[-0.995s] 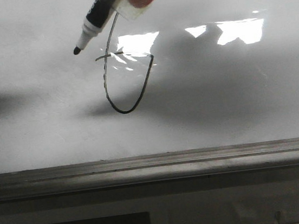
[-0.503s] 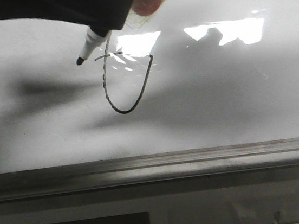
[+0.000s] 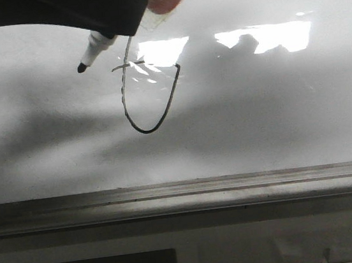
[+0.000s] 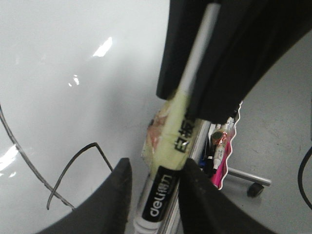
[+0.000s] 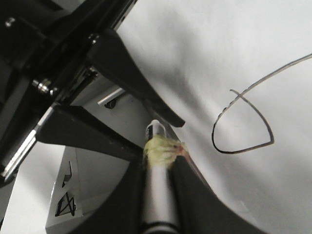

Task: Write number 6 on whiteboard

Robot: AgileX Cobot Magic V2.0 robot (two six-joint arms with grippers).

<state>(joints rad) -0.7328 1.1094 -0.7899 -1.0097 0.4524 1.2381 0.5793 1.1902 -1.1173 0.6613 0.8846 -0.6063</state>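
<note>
Front view: both arms' fingers (image 4: 155,187) (image 5: 157,192) grip one marker (image 3: 94,50) beside the number 6 (image 3: 148,90) on the whiteboard (image 3: 277,119).

Left hand (image 4: 153,195) and right hand (image 5: 157,178) are both clamped on one marker (image 3: 96,47) (tip toward 7 o'clock in front view).

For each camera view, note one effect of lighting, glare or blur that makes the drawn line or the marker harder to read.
Front view: bright window glare washes over the upper part of the number 6, and broad soft shadows darken the whiteboard. Left wrist view: the marker is smeared and out of focus. Right wrist view: the marker barrel is soft close up, while the line stays sharp.
</note>
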